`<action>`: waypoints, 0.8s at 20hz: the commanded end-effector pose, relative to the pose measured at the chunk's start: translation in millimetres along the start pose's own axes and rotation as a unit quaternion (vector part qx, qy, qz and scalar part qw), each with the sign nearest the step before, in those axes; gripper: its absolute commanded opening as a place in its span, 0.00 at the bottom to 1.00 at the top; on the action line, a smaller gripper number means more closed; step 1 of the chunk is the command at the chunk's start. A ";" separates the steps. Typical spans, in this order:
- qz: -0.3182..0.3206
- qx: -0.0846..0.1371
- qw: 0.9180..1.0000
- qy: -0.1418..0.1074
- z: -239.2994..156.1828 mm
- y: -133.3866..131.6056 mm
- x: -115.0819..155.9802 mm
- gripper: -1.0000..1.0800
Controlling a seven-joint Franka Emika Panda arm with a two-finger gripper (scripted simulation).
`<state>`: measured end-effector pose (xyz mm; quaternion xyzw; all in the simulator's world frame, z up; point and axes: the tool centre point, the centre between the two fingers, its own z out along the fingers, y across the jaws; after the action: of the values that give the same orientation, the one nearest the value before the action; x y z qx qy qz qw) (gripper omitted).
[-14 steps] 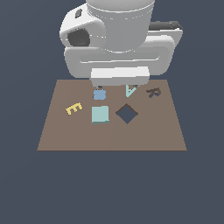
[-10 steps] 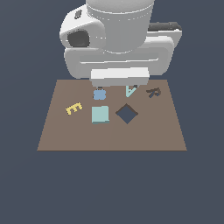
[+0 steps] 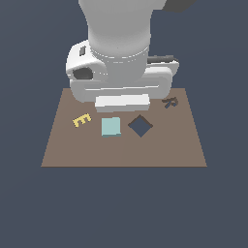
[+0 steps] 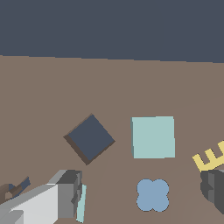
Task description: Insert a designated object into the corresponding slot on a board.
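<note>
The light teal square block point(image 3: 111, 127) lies flat on the brown board point(image 3: 121, 155), just to the exterior view's left of the dark navy diamond slot point(image 3: 140, 125). The slot is empty. In the wrist view the block point(image 4: 153, 137) and the slot point(image 4: 90, 138) lie side by side, apart. My gripper point(image 4: 141, 181) is open and empty, its fingers point(image 4: 68, 192) wide apart, hovering over the blue blob piece point(image 4: 152, 194) behind the block. In the exterior view only the white hand point(image 3: 122, 102) shows; the fingers are hidden under it.
A yellow letter E point(image 3: 82, 119) lies to the exterior view's left of the block. A dark letter R point(image 3: 170, 102) lies at the back right. A teal letter A point(image 4: 81, 203) peeks out beside one finger. The arm hides the board's back middle.
The arm has come forward and down over the board and now hides the blue blob and the teal A in the exterior view. The teal block has not moved.
</note>
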<state>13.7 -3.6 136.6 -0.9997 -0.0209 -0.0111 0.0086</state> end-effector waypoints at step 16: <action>-0.016 -0.008 1.000 -0.011 86.1 40.8 8.7 0.96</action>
<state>24.9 -41.7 51.5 -0.9993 -0.0363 0.0004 0.0003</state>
